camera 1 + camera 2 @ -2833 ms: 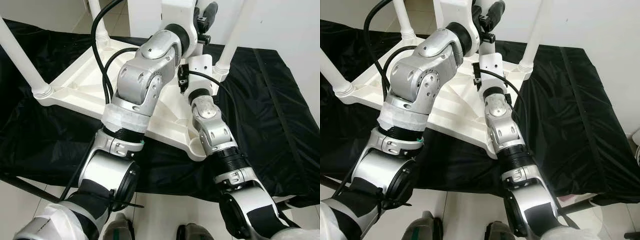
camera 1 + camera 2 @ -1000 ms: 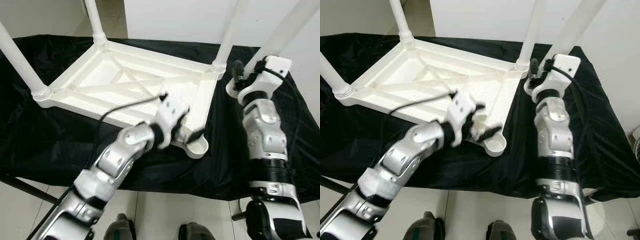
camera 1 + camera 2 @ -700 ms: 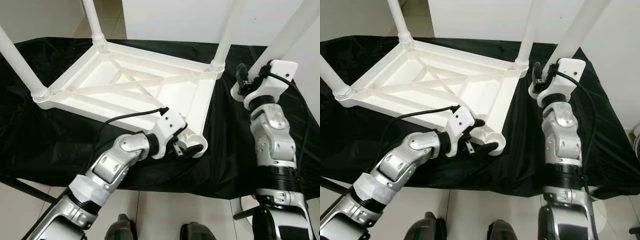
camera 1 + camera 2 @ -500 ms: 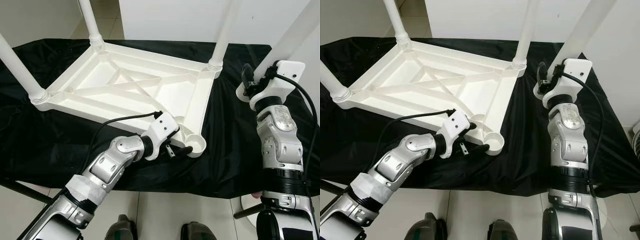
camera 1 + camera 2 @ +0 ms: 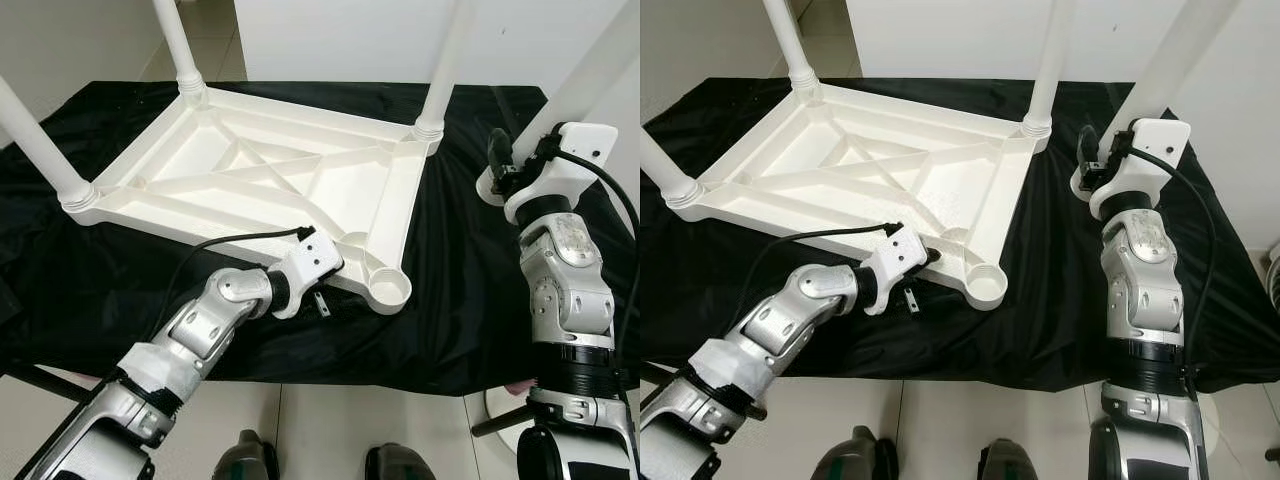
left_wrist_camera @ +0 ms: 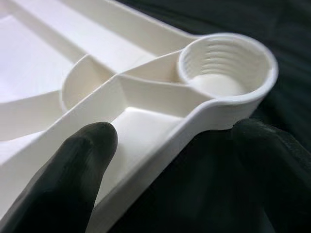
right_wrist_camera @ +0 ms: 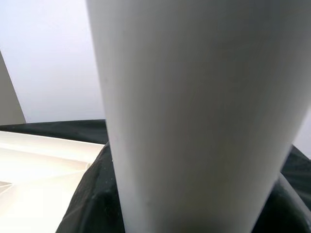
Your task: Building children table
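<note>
We see the white tabletop point(image 5: 250, 190) lying upside down on a black cloth point(image 5: 470, 280), with three legs screwed in: one at the far left corner point(image 5: 172, 40), one at the near left point(image 5: 35, 135), one at the far right point(image 5: 447, 60). The near right corner has an empty threaded socket point(image 5: 390, 291). Our left gripper point(image 5: 335, 285) sits at the tabletop's near edge just left of that socket. The head views hide its fingers under the wrist; the left wrist view shows them spread, one finger point(image 6: 68, 179) inside the rim and the other outside it. Our right gripper point(image 5: 1092, 160) is raised to the right of the tabletop, closed around the fourth leg point(image 5: 1170, 60), and the right wrist view shows that leg point(image 7: 194, 111) up close.
</note>
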